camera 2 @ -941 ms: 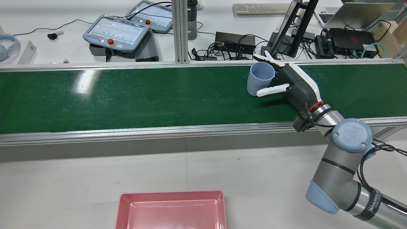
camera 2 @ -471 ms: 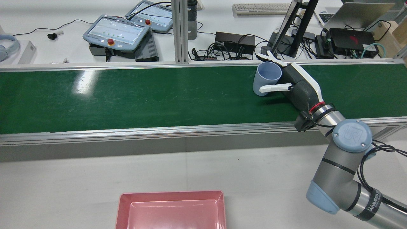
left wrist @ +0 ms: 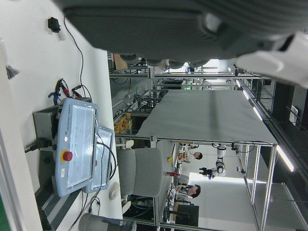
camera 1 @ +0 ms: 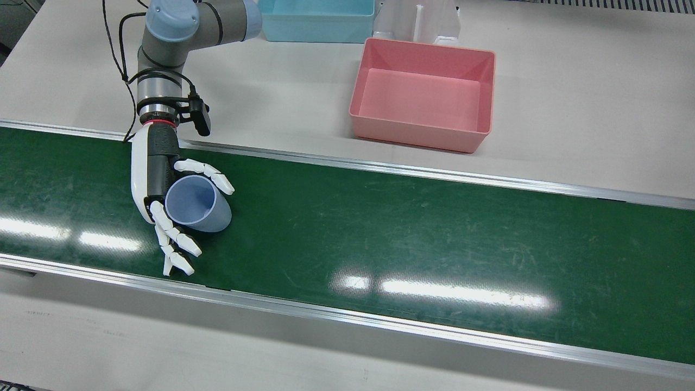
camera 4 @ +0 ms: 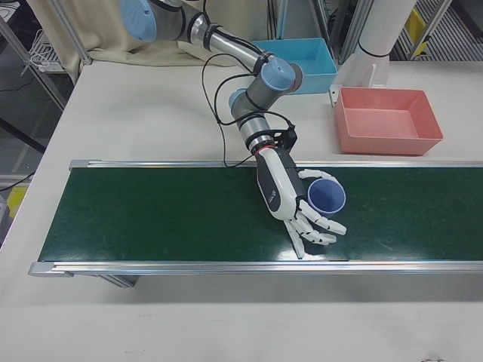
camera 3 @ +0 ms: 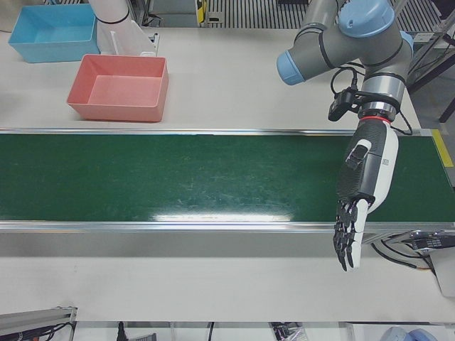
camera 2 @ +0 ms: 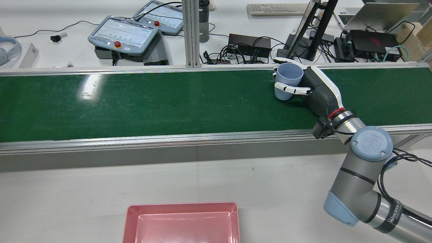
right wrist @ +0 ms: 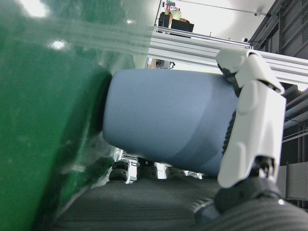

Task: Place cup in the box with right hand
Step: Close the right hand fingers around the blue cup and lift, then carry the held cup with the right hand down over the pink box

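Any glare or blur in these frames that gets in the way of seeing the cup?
Front view: ceiling-light glare streaks the belt, away from the cup. Rear view: one bright patch far left, cup sharp. Right hand view: cup fills the frame, soft-edged; belt smeared by reflections.

Rear and front views face oppositely, sharing the green belt.

A robotics laboratory is showing: a green conveyor belt is running across a white table, with teach pendants, cabling, a keyboard and monitor stands crowding the bench behind.
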`<state>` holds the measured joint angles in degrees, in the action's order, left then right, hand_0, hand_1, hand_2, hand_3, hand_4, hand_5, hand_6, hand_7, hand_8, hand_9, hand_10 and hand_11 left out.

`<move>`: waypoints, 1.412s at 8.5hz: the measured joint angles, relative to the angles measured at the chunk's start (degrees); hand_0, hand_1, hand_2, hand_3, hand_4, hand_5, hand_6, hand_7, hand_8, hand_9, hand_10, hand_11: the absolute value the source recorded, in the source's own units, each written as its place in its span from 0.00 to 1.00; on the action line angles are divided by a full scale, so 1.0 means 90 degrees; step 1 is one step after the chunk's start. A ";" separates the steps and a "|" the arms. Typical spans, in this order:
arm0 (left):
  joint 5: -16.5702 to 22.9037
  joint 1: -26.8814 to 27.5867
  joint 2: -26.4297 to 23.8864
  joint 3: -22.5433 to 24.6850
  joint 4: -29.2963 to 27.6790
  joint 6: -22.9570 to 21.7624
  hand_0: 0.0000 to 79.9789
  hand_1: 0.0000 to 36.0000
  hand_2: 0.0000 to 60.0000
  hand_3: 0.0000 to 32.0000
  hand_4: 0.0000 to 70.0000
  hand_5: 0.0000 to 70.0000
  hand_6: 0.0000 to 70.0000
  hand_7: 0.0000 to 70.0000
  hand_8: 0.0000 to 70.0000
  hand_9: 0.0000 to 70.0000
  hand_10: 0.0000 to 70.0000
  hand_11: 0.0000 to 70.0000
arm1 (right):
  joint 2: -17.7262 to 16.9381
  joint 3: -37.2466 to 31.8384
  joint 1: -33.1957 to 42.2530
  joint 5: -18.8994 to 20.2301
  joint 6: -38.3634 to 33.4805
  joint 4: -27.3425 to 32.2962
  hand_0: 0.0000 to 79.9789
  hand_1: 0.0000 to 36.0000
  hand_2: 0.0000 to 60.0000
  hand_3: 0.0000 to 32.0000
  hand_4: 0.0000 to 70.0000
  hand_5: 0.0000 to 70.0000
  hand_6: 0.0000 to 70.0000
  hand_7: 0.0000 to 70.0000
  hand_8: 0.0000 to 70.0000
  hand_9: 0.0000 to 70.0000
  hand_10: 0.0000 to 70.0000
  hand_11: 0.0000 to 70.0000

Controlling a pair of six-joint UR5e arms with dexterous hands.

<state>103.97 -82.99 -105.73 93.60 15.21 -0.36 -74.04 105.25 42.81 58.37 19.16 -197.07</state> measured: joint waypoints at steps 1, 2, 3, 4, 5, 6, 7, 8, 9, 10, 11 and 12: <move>0.0000 -0.0002 0.0000 0.0000 0.0000 0.0001 0.00 0.00 0.00 0.00 0.00 0.00 0.00 0.00 0.00 0.00 0.00 0.00 | 0.0021 -0.0040 -0.0001 -0.0006 -0.0007 0.0001 0.67 1.00 1.00 0.00 0.13 0.29 0.44 1.00 0.73 1.00 0.59 0.87; 0.0000 -0.0004 0.0000 0.0000 0.0000 0.0001 0.00 0.00 0.00 0.00 0.00 0.00 0.00 0.00 0.00 0.00 0.00 0.00 | 0.0037 -0.0042 0.0005 -0.0007 -0.0021 -0.0002 0.71 1.00 1.00 0.00 0.10 0.31 0.49 1.00 0.81 1.00 0.61 0.90; 0.0000 -0.0006 0.0000 0.0000 0.0003 0.0001 0.00 0.00 0.00 0.00 0.00 0.00 0.00 0.00 0.00 0.00 0.00 0.00 | 0.0046 0.0069 0.0056 0.0003 -0.0024 -0.0018 0.74 1.00 1.00 0.00 0.09 0.32 0.48 1.00 0.79 1.00 0.57 0.84; 0.0000 -0.0008 0.0000 0.0000 0.0007 0.0001 0.00 0.00 0.00 0.00 0.00 0.00 0.00 0.00 0.00 0.00 0.00 0.00 | 0.0049 0.0265 0.0169 0.0016 -0.0013 -0.0046 0.80 1.00 1.00 0.00 0.12 0.33 0.49 1.00 0.79 1.00 0.56 0.84; 0.0000 -0.0008 0.0000 0.0000 0.0008 0.0001 0.00 0.00 0.00 0.00 0.00 0.00 0.00 0.00 0.00 0.00 0.00 0.00 | 0.0049 0.0446 0.0288 0.0031 0.0001 -0.0067 0.82 1.00 1.00 0.00 0.13 0.33 0.49 1.00 0.78 1.00 0.55 0.83; 0.0000 -0.0008 0.0000 0.0000 0.0009 0.0001 0.00 0.00 0.00 0.00 0.00 0.00 0.00 0.00 0.00 0.00 0.00 0.00 | 0.0047 0.0606 0.0387 0.0050 0.0018 -0.0081 0.81 1.00 1.00 0.00 0.13 0.33 0.49 1.00 0.78 1.00 0.55 0.83; 0.0000 -0.0008 0.0000 0.0004 0.0009 -0.0002 0.00 0.00 0.00 0.00 0.00 0.00 0.00 0.00 0.00 0.00 0.00 0.00 | 0.0055 0.0790 0.0441 0.0071 0.0095 -0.0137 0.84 1.00 1.00 0.00 0.13 0.33 0.48 1.00 0.76 1.00 0.53 0.81; 0.0000 -0.0008 0.0000 0.0007 0.0010 -0.0002 0.00 0.00 0.00 0.00 0.00 0.00 0.00 0.00 0.00 0.00 0.00 0.00 | 0.0080 0.1201 0.0465 0.0087 0.0448 -0.0404 0.86 1.00 1.00 0.00 0.15 0.32 0.47 1.00 0.75 1.00 0.50 0.77; 0.0000 -0.0008 0.0000 0.0008 0.0010 -0.0001 0.00 0.00 0.00 0.00 0.00 0.00 0.00 0.00 0.00 0.00 0.00 0.00 | 0.0098 0.1705 0.0448 0.0100 0.0941 -0.0683 0.82 1.00 1.00 0.00 0.19 0.32 0.48 1.00 0.76 1.00 0.51 0.77; 0.0000 -0.0008 0.0000 0.0009 0.0006 0.0000 0.00 0.00 0.00 0.00 0.00 0.00 0.00 0.00 0.00 0.00 0.00 0.00 | 0.0088 0.2106 0.0354 0.0204 0.1307 -0.0865 0.83 1.00 1.00 0.00 0.21 0.32 0.48 1.00 0.77 1.00 0.52 0.79; 0.0000 -0.0008 0.0000 0.0010 0.0003 0.0001 0.00 0.00 0.00 0.00 0.00 0.00 0.00 0.00 0.00 0.00 0.00 0.00 | 0.0079 0.2330 0.0136 0.0416 0.1491 -0.0950 0.94 1.00 1.00 0.00 0.20 0.34 0.50 1.00 0.82 1.00 0.57 0.86; 0.0000 -0.0008 0.0000 0.0010 0.0001 0.0001 0.00 0.00 0.00 0.00 0.00 0.00 0.00 0.00 0.00 0.00 0.00 0.00 | 0.0064 0.2521 -0.0311 0.0607 0.1628 -0.0994 0.96 1.00 1.00 0.00 0.15 0.34 0.51 1.00 0.83 1.00 0.58 0.88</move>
<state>103.98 -83.05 -105.73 93.69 15.22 -0.35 -73.46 127.94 40.01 63.83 33.82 -206.02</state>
